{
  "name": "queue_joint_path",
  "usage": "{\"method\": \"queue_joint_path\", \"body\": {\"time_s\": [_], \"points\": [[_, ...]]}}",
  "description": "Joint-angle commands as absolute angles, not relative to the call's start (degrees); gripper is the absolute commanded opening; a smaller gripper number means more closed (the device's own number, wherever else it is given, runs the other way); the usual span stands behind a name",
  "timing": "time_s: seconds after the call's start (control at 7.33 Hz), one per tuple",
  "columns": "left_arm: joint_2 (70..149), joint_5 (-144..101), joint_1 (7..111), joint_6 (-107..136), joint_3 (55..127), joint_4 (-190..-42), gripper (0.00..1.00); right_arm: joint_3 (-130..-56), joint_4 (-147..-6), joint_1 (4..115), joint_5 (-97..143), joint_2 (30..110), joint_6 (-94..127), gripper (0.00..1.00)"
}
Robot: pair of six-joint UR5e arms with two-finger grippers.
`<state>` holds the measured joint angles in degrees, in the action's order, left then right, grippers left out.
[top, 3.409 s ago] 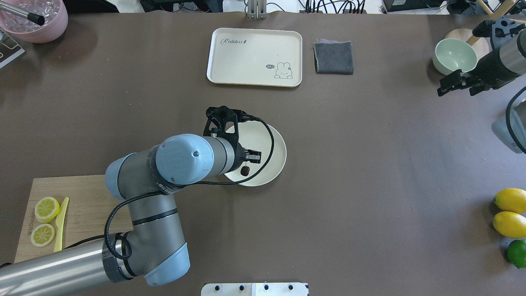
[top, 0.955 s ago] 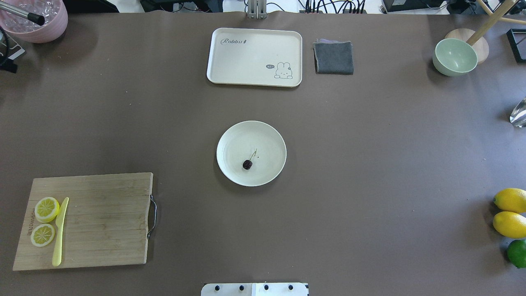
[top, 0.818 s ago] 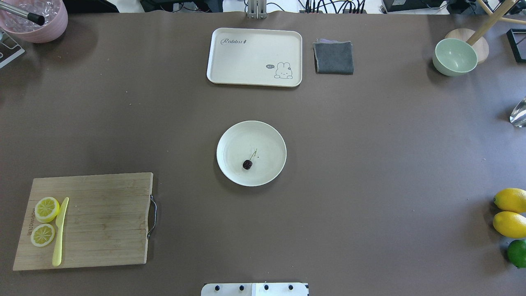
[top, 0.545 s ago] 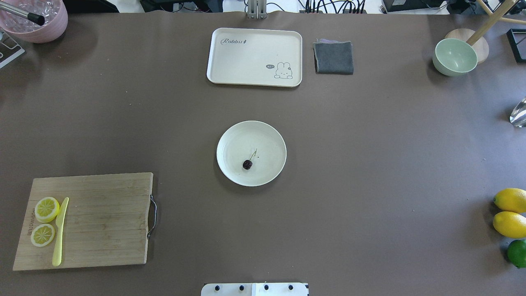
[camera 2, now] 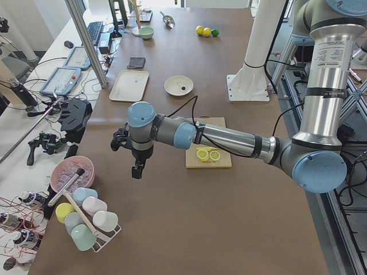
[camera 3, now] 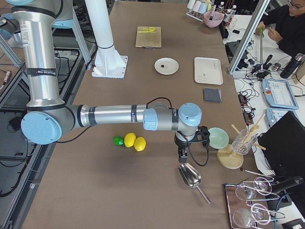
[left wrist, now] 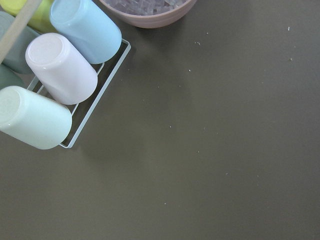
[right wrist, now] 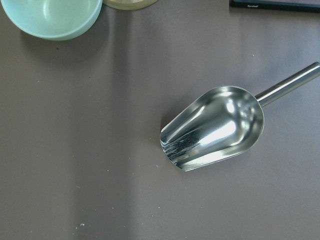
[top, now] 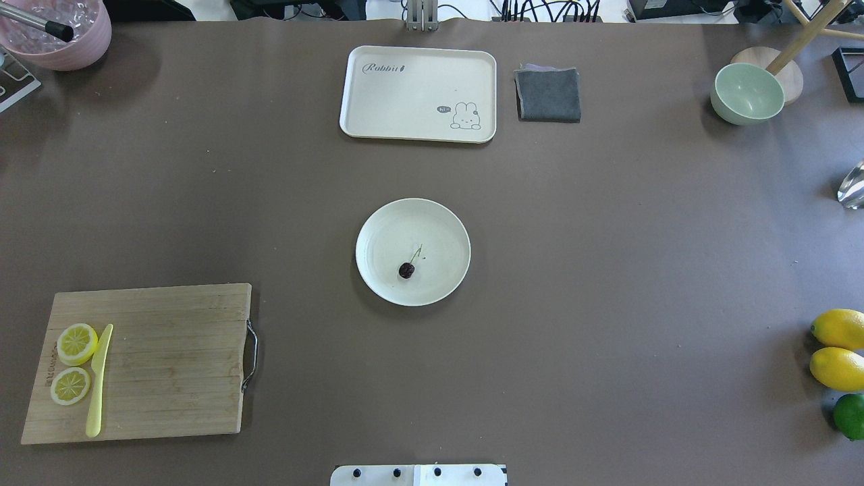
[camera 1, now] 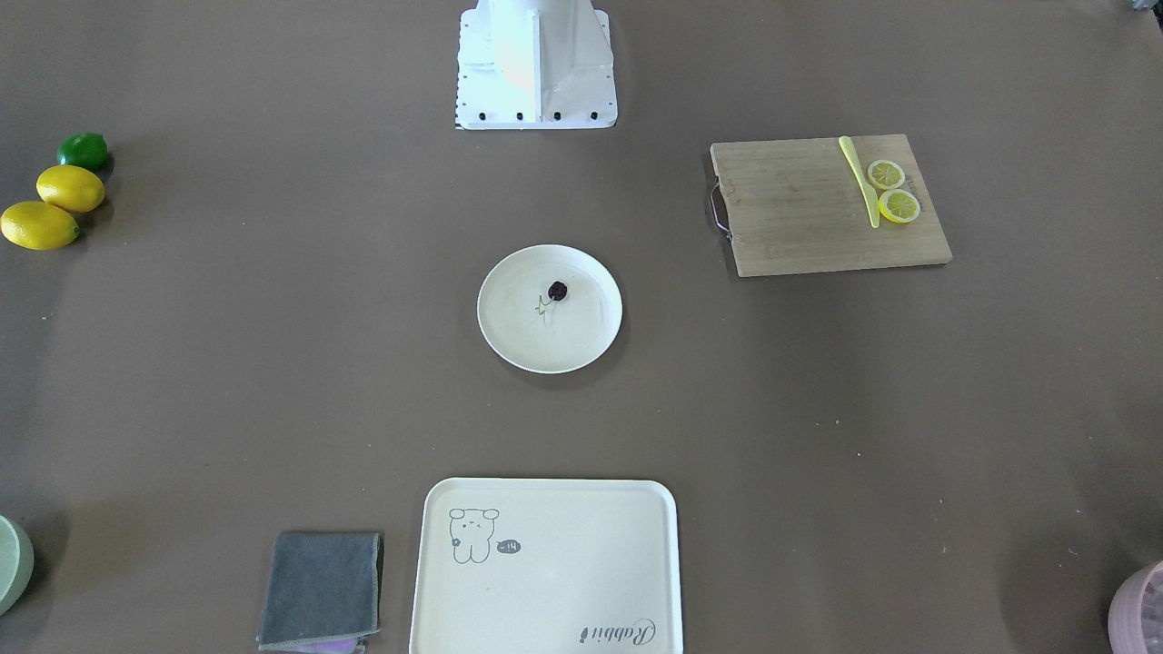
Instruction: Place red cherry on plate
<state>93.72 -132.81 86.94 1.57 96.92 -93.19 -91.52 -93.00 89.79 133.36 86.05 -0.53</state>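
The red cherry (top: 406, 270) lies on the round cream plate (top: 435, 223) at the table's middle, its pale stem pointing toward the plate's centre. The front-facing view shows the same cherry (camera 1: 557, 291) resting free on the plate (camera 1: 581, 341). Neither gripper appears in the overhead or front-facing view. My left gripper (camera 2: 137, 169) hangs over the table's left end near a cup rack, far from the plate. My right gripper (camera 3: 182, 156) hangs over the right end above a metal scoop. I cannot tell whether either is open or shut.
A cream tray (top: 418, 93) and a grey cloth (top: 548, 94) lie at the far side. A cutting board (top: 155, 358) with lemon slices and a yellow knife is near left. Lemons (top: 837, 347), a green bowl (top: 746, 93), a scoop (right wrist: 215, 127) and cups (left wrist: 60, 67) sit at the ends.
Earlier my left gripper held the cherry by its stem over the plate; now the cherry lies on the plate and both arms have withdrawn to the table's ends. Both grippers are still moving slowly.
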Motion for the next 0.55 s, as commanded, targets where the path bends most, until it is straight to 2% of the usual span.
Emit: {"method": "queue_joint_path", "body": {"time_s": [0.0, 0.41], "points": [[93.78, -133.07, 86.92, 1.67, 96.42, -93.34, 0.98, -91.67, -92.9, 89.74, 133.42, 85.96, 0.26, 1.0], [93.78, -132.98, 86.92, 1.67, 96.42, -93.43, 0.98, -91.76, -92.81, 89.65, 133.51, 86.14, 0.44, 1.0]]}}
